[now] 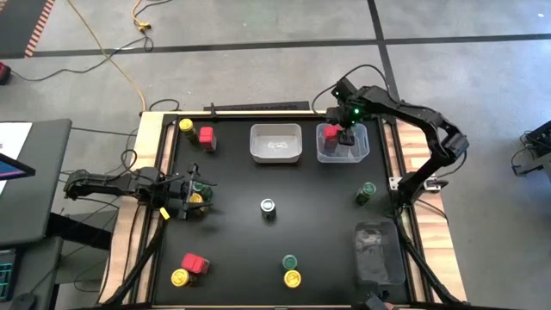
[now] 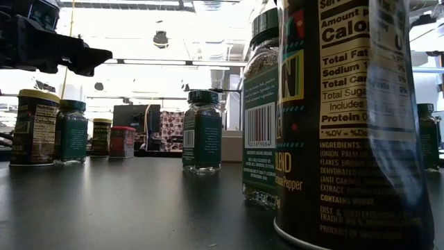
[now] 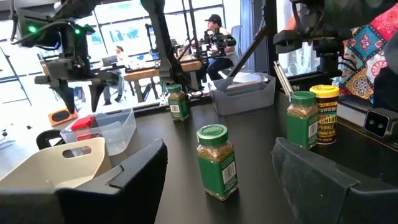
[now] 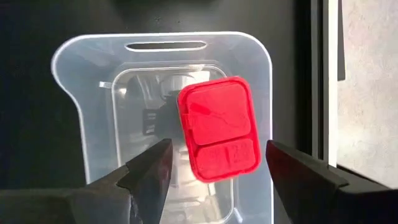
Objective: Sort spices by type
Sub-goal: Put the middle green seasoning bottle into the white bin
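Hovering directly above the clear bin (image 4: 163,124) at the worktop's (image 1: 275,250) back edge, the right gripper (image 4: 214,165) is seen spread wide, its fingers flanking — but not touching — the red boxy spice (image 4: 219,128) standing inside that bin; nothing is pinched, which suggests a red-type item delivered to its sorting place. Well away from that bin, across the worktop, the left gripper (image 1: 191,200) is parked partly spread and empty beside a green-lidded jar (image 1: 199,184) and a yellow-lidded jar (image 1: 196,199). Other spices remain scattered — unsorted — and a second bin (image 1: 275,143) beside the first holds none.
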`<state>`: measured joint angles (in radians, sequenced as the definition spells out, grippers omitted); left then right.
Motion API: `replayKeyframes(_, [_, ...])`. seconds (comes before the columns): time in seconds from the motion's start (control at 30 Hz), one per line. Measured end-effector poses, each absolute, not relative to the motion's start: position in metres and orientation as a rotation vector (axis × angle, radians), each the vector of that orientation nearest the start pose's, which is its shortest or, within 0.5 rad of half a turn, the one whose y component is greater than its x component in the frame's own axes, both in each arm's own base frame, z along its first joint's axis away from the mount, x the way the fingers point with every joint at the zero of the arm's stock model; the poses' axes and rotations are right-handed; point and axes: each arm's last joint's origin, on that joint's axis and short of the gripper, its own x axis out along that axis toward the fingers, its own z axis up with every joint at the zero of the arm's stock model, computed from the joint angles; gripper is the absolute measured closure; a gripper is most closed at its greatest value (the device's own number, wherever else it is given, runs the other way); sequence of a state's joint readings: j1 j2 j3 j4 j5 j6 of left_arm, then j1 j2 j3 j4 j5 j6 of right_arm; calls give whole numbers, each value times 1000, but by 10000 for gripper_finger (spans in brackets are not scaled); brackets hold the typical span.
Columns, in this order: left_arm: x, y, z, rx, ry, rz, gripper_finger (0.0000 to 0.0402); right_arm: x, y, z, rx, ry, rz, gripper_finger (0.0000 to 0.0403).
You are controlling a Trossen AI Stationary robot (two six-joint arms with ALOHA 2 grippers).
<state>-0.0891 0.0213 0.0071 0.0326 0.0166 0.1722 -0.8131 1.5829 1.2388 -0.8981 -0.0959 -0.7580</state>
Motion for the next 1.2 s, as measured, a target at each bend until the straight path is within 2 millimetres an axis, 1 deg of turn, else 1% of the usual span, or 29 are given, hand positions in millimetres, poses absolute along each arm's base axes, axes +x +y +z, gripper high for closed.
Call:
replayKeyframes(0.13, [98,-9,167,171,-27,-104,123,216,-219,261,-51,1248,-194,117])
replayKeyframes(0.27, [98,-9,167,171,-27,-104,123,217,-217,280,-1,1183,-266,117])
replayKeyframes(0.33, [98,-9,167,171,-28,-104,123,215,-213,290,-4,1153,-286,117])
replayKeyframes(0.5, [98,-9,167,171,-28,-104,123,200,-195,322,-18,1052,-352,117])
replayKeyframes(0.6, [98,-9,167,171,-28,-104,123,189,-177,342,65,962,-430,117])
replayKeyframes(0.7, [98,-9,167,171,-27,-104,123,180,-160,356,145,906,-472,117])
replayKeyframes(0.8, [98,-9,167,171,-27,-104,123,174,-142,363,169,897,-457,117])
replayKeyframes(0.9, [98,-9,167,171,-27,-104,123,172,-129,366,189,905,-433,117])
replayKeyframes(1.1, [98,-9,167,171,-27,-104,123,171,-113,363,282,962,-416,117])
replayKeyframes(1.2, [98,-9,167,171,-27,-104,123,173,-106,361,293,991,-392,117])
